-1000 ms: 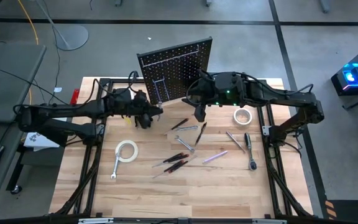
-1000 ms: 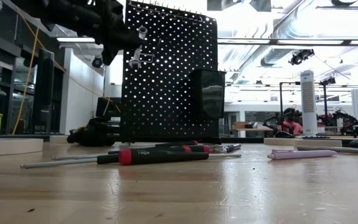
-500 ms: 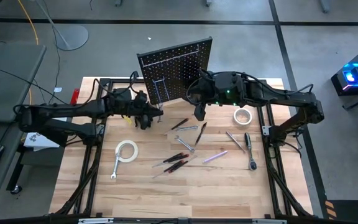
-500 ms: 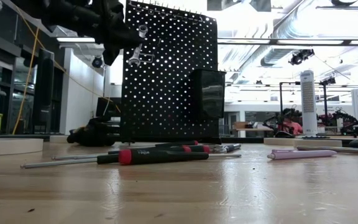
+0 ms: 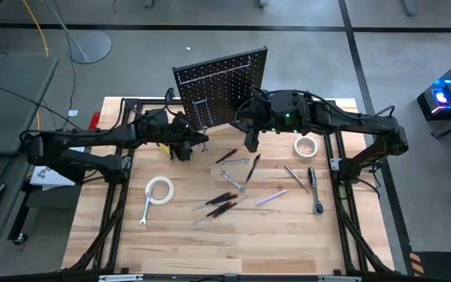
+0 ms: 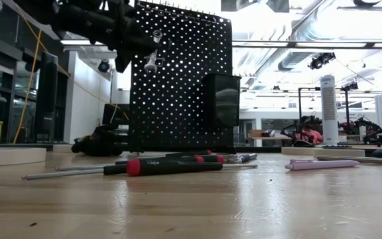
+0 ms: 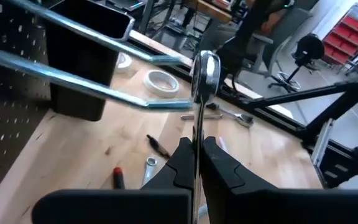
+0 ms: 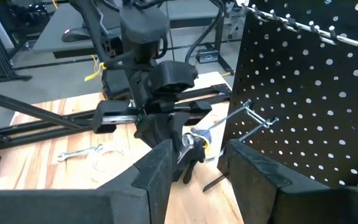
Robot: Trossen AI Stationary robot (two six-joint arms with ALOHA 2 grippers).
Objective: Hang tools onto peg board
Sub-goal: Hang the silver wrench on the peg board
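The black peg board (image 5: 221, 86) stands upright at the table's far edge, with a black bin (image 6: 221, 99) on its front and silver hooks (image 7: 73, 84) sticking out. My left gripper (image 5: 196, 143) is raised just left of the hooks, shut on a silver wrench (image 6: 152, 50). My right gripper (image 8: 194, 165) hangs open in front of the board with nothing between its fingers. The other tools lie flat on the table: tape rolls (image 5: 160, 189) (image 5: 306, 146), screwdrivers (image 5: 221, 202), a purple one (image 5: 271, 197), a ratchet (image 5: 315, 188). My left gripper pinches the wrench's shaft (image 7: 197, 140) between its two fingers, coming nearly level from the table's left toward the peg board. The wrench sticks out past the fingertips. Its ring end (image 7: 205, 65) is close to a hook's tip (image 7: 166, 104), well clear of the table.
A second silver wrench (image 5: 146, 211) lies near the left tape roll, and more wrenches (image 5: 233, 180) lie mid-table. Black frame rails (image 5: 116, 204) run along both table sides. The table's near half is bare wood (image 5: 233, 247).
My left gripper has edged a little toward the peg board's hooks, still shut on the wrench, whose free end now sits slightly closer to the board. My right gripper has kept still.
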